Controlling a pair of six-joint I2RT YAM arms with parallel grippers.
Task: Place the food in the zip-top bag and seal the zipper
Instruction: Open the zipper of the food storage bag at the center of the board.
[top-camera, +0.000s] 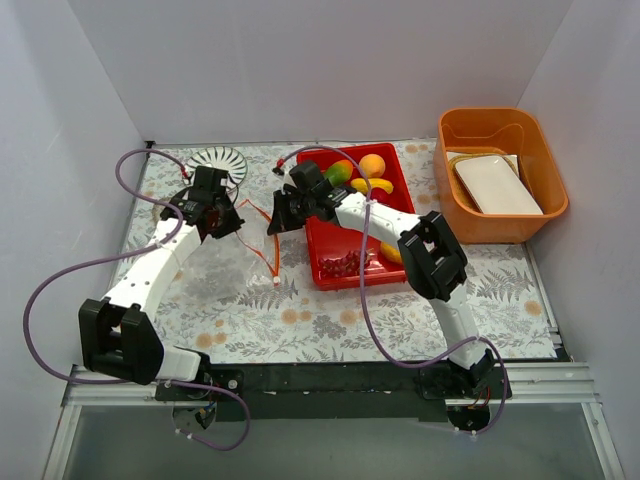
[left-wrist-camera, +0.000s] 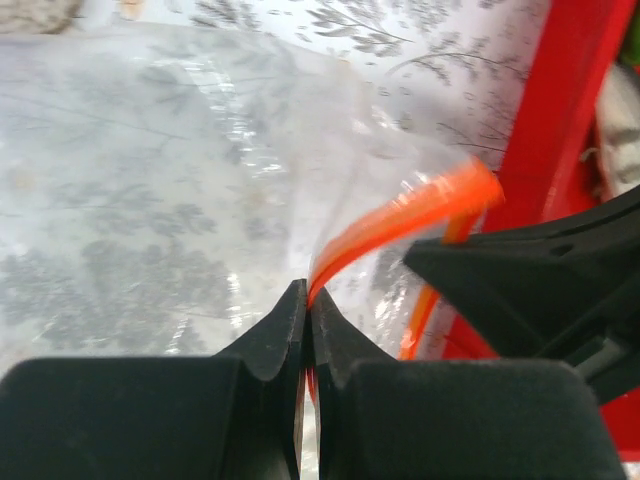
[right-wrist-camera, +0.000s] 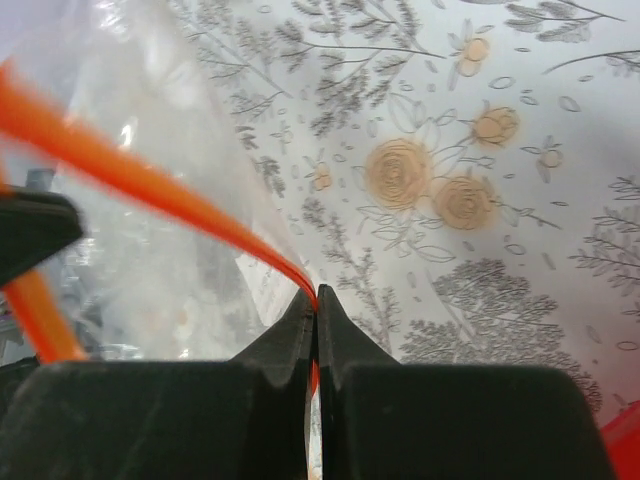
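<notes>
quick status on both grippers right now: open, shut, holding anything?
Left gripper: closed, pinching the zipper of the zip-top bag.
Right gripper: closed, pinching the same zipper at another spot.

The left arm and right arm are built of smooth white tube-like shells joined by chunky matte-black joint housings. A thin purple-grey cable runs in loose loops along the left arm, and a second purple-grey cable along the right. The left claw and right claw are matte black, each with two wedge-shaped fingers tapering to thin tips.
</notes>
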